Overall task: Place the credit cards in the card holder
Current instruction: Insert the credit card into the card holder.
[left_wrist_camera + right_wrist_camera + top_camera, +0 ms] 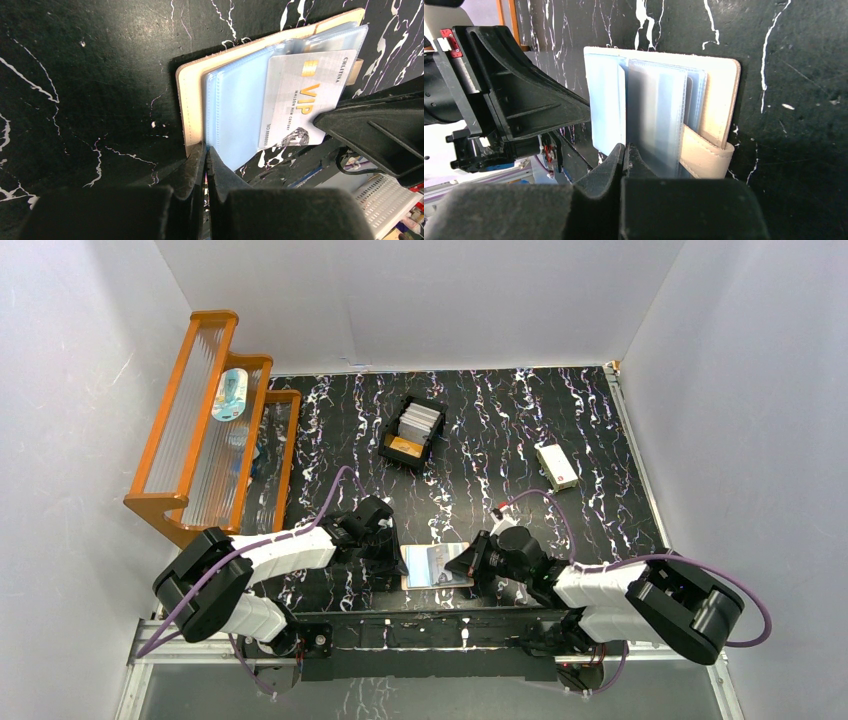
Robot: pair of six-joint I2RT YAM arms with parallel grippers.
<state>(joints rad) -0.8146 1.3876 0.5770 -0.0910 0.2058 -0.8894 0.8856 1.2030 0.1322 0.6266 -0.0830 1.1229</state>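
The left end effector [206, 155] is pressed together on the edge of a clear sleeve [240, 110], holding the open card holder [192, 100] flat at the desk's 6 o'clock edge, between the two arms. The right end effector [624, 152] is likewise closed, pinching the silver VIP card [305, 95] by its outer edge. The card lies over the sleeves, at the holder's 3 o'clock side in the left wrist view. I cannot tell whether its leading edge is already under the film.

The step in hand looks like feeding this card into a pocket. To do it well:
- Keep the card's long edges parallel with the sleeve mouth, since a skewed corner would likely snag the film.
- Slide the card low and flat toward the spine, with the left pinch steady so the pocket is not dragged along.
- Let go only once most of the card is covered.
- The stacked sleeves are thin and floppy, so the card could slip between two of them rather than into one.

The desk [500, 420] is glossy black with white marbling. White walls [420, 300] close it in on three sides.
- At 12 o'clock from the holder, well apart, a black tray [384, 443] holds more credit cards [420, 420].
- At 2 o'clock lies a white box [556, 467] with a red mark.
- At 10 o'clock an orange stepped rack [215, 320] stands against the left wall.
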